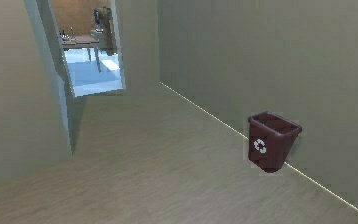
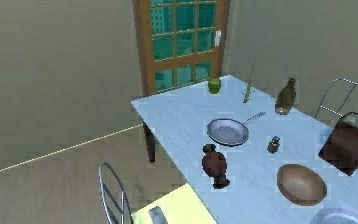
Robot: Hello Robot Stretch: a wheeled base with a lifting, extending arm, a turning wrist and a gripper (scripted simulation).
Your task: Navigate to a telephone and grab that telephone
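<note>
Claw: whether it is spread or pressed together, I cannot tell.
Telephone: I cannot name it with certainty. A small grey oblong thing [image 2: 157,213] lies on the yellow seat [image 2: 182,205] at the arm side view's bottom edge, just beside the surface [image 2: 177,108].
Chair: its metal back [image 2: 112,192] rises left of the seat.
On the surface: a pan [image 2: 228,131] in the middle, a dark red vase [image 2: 216,165] near the front edge, a small shaker [image 2: 273,145], a wooden bowl [image 2: 303,184], a dark brown box [image 2: 347,146], a brown bottle [image 2: 286,97], a thin stick [image 2: 249,84] and a green round thing [image 2: 214,86] at the far side.
Behind the surface: a glass-paned door with a wooden frame.
Forward view: a red bin [image 1: 272,140] stands on the floor [image 1: 157,165] against the right wall. An open doorway [image 1: 87,50] is at the far left.
</note>
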